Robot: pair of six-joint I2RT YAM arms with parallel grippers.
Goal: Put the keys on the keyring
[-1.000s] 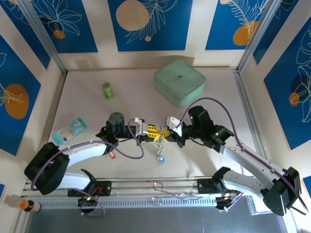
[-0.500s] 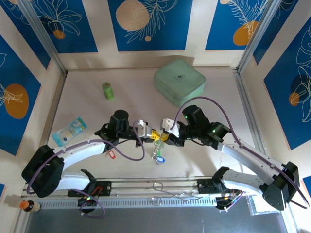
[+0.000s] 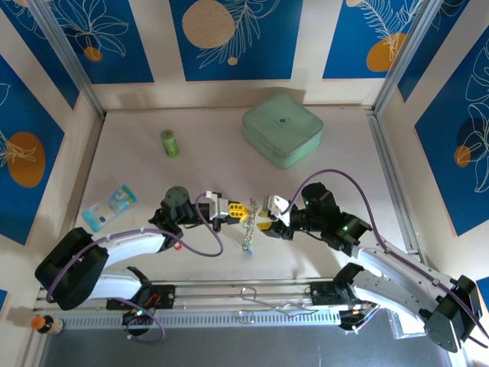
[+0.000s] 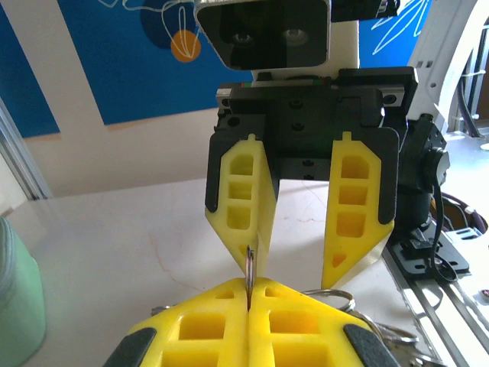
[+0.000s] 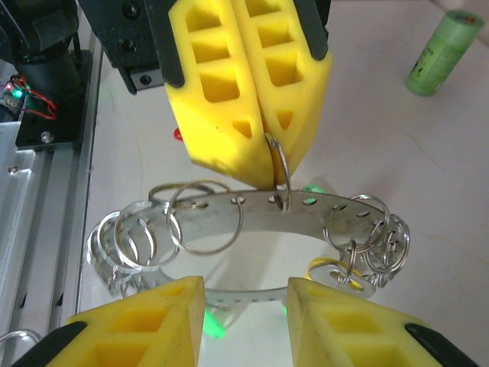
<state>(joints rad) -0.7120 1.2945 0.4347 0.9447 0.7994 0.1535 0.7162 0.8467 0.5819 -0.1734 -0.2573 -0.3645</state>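
Keyring hangs above the worktop, one small loop pinched in my closed left jaws; my right jaws stand open just beside it. Some keys dangle from it already, I judge; a red key lies loose below.

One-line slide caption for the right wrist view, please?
Close-up: left gripper shut on a small ring of the keyring, right gripper open before it.

The left gripper is seen pressed closed at the bottom edge, with a thin metal ring pinched upright between its yellow fingers. Facing it, the right gripper is held parted, one fingertip just behind the ring. Silvery loops are glimpsed at lower right.
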